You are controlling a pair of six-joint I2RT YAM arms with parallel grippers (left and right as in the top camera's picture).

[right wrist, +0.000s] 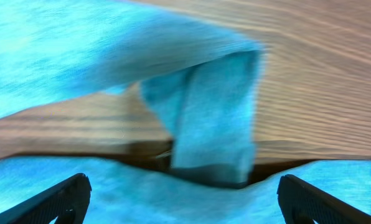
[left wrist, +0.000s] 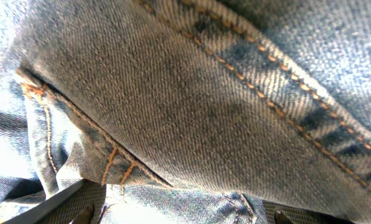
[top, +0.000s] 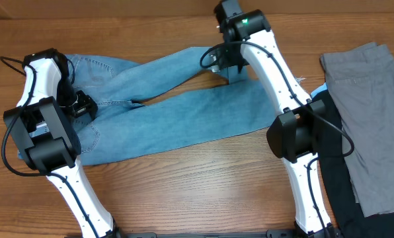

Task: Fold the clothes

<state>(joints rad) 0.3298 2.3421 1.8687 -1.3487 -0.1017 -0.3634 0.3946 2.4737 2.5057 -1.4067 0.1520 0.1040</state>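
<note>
The light blue denim jeans (top: 184,112) lie spread across the table, waist at the left and both legs running right. My left gripper (top: 81,106) is down on the waist area. In the left wrist view its fingers (left wrist: 182,214) stand wide apart with stitched denim (left wrist: 204,93) bunched between them. My right gripper (top: 218,61) hovers over the end of the far leg. In the right wrist view its fingers (right wrist: 182,199) are open and empty above the denim (right wrist: 79,50), and a hem flap (right wrist: 213,118) is turned over on the wood.
A grey garment (top: 372,112) lies at the right edge, with a black garment (top: 339,192) beside and partly under it. Bare wooden table (top: 203,192) shows in front of the jeans.
</note>
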